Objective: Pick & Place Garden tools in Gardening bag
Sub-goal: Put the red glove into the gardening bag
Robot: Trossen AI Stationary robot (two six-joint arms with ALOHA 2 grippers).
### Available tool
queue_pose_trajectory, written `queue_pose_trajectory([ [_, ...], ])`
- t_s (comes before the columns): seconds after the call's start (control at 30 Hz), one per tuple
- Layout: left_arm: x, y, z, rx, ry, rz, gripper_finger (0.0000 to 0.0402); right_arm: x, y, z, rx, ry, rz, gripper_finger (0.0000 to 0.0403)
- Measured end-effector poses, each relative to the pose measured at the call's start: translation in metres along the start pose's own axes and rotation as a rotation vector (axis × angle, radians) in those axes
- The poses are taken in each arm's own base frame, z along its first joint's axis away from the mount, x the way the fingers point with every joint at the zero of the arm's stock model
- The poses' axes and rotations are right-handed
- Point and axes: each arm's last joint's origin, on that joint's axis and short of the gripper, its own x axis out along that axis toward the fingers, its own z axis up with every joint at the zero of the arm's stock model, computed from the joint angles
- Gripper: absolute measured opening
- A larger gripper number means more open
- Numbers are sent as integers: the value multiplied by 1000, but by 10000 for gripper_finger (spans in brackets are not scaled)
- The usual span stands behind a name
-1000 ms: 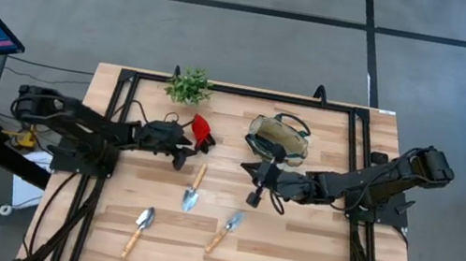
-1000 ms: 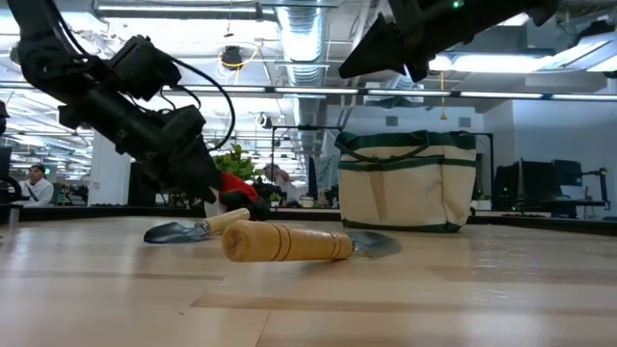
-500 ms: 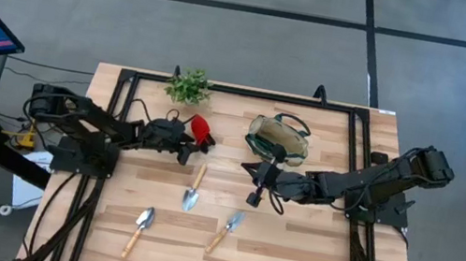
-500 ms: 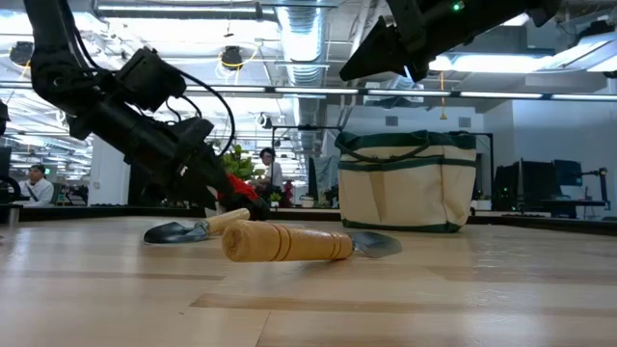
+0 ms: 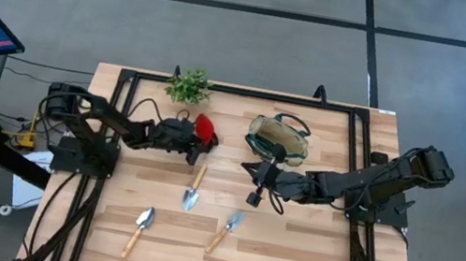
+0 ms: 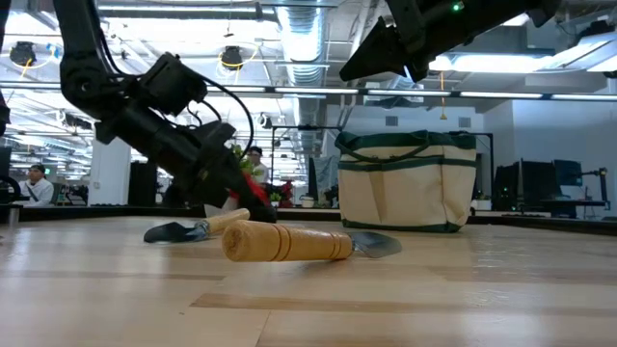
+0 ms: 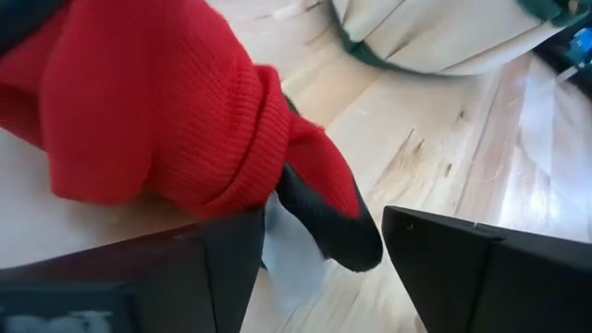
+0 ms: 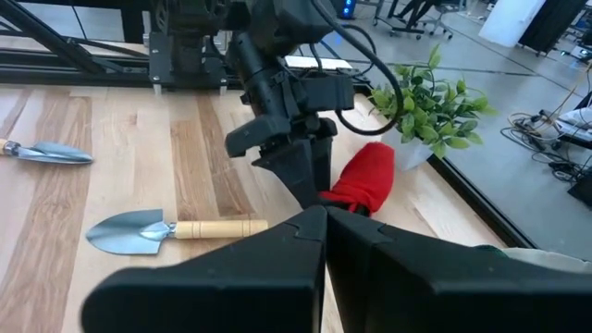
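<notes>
The wooden surface (image 5: 288, 254) fills the middle of the high view, framed by black rails. The gardening bag (image 5: 278, 139) stands just right of centre near the upper edge, mouth open and upward. The potted plant (image 5: 189, 86) sits left of it, at the upper edge.

The left arm reaches in from the left edge, and the left end effector (image 5: 196, 142) is about half open at the red-and-black tool (image 5: 203, 129), which looks like knitted fabric with a dark tip. In the left wrist view the red item lies just ahead of the parted fingers (image 7: 481, 268), its dark tip between them, not yet gripped. The right end effector (image 5: 254, 195) hangs clenched and empty above the surface, just below the bag in the high view.

Three wooden-handled tools lie on the surface: a trowel (image 5: 194, 188) at centre, another (image 5: 225, 231) lower right of it, and a third (image 5: 139, 230) at lower left.

Risks, as I judge them: soft fabric may bunch or slip, so a closing grip could catch only a fold and drop it on the way to the bag. The plant stands near the left arm, and a careless lift could brush it. The waiting right arm sits near the bag's lower side and could be in the way of the carry.
</notes>
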Motion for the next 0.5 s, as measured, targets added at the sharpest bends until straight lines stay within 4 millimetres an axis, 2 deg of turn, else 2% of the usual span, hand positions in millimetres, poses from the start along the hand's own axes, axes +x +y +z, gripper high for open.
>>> queue_pose_trajectory([
  [0.2, 2, 2, -2, 2, 1, 31, 165, 0, 0, 0, 0, 0, 0, 0],
  [0.5, 2, 2, -2, 57, -2, 37, 48, 0, 0, 0, 0, 1, 0, 0],
])
